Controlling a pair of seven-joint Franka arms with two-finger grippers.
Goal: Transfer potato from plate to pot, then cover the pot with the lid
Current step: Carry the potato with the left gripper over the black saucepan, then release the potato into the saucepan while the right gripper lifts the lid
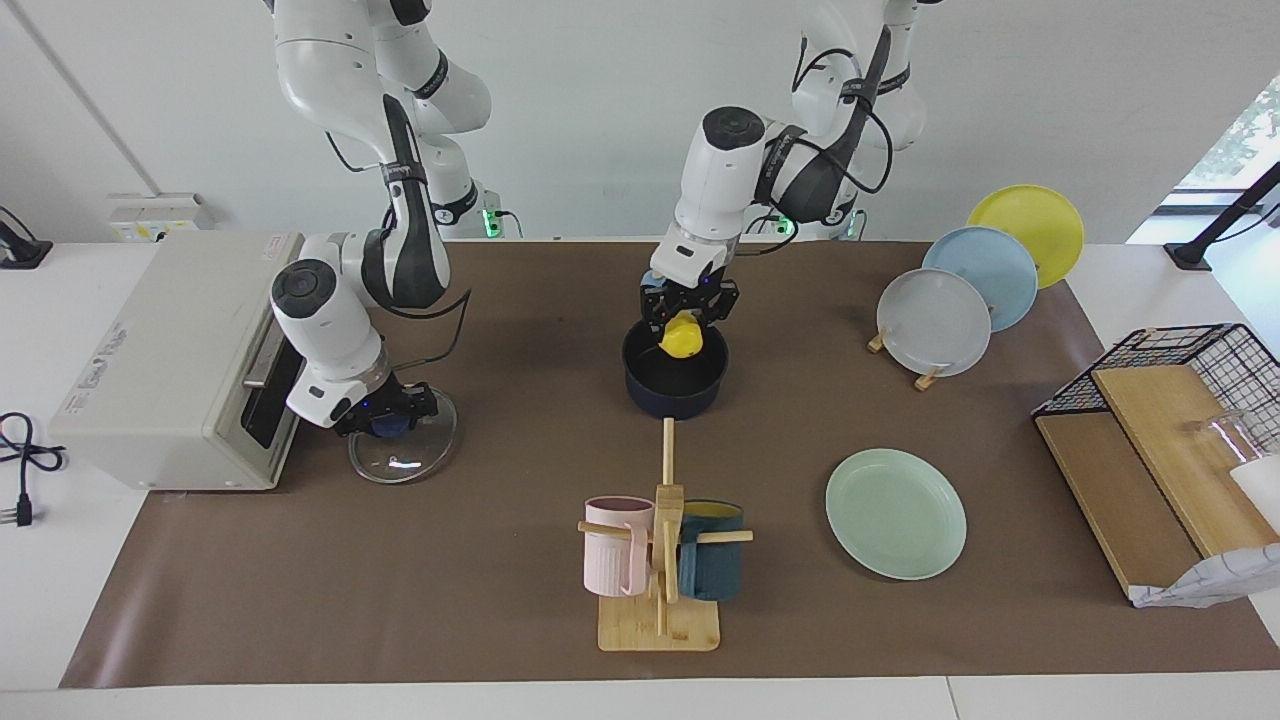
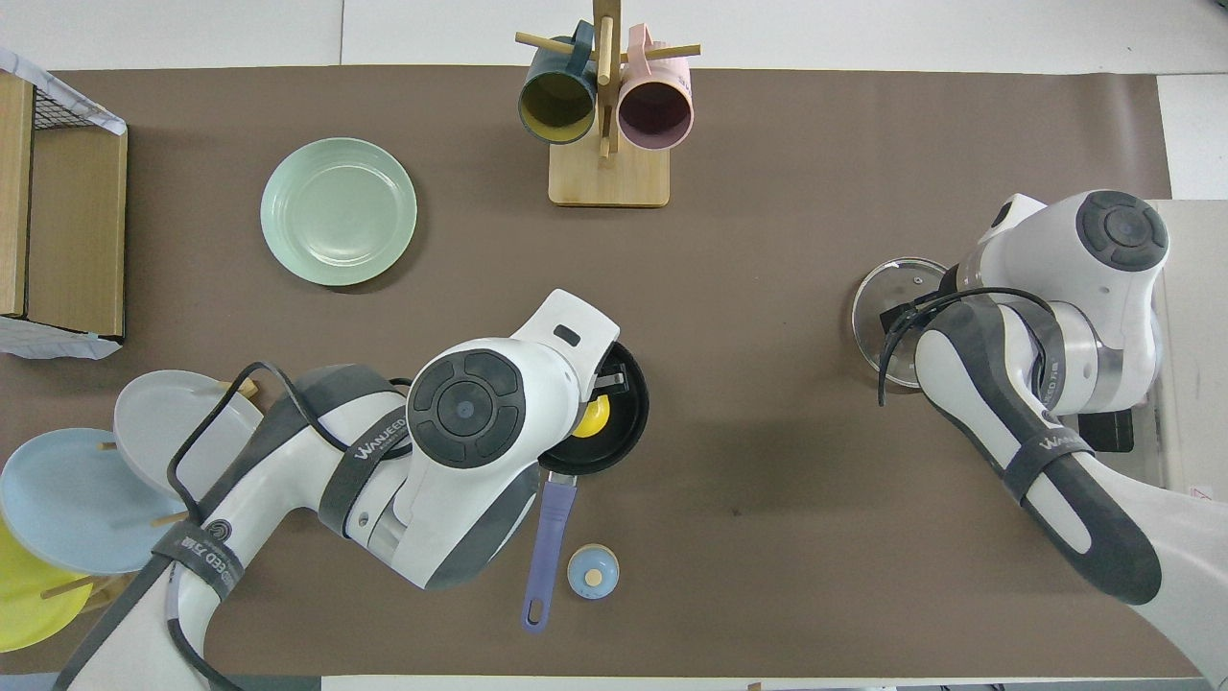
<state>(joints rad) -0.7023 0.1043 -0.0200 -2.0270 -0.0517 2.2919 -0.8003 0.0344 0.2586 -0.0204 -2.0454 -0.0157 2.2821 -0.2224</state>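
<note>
A white desk (image 1: 1000, 700) under a matte brown mat (image 1: 400, 600) stands by a plain white wall. The smooth round mint plate (image 1: 896, 513) lies bare, well away from the left arm's end. Over the dark pot (image 1: 675, 385) the left gripper (image 1: 686, 322) fingers pinch the glossy yellow potato (image 1: 683, 340). The right gripper (image 1: 385, 412) fingers close on the glass lid (image 1: 402, 452) knob, hidden from overhead.

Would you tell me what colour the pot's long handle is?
The handle of the pot is blue-violet, clearest in the overhead view.
</note>
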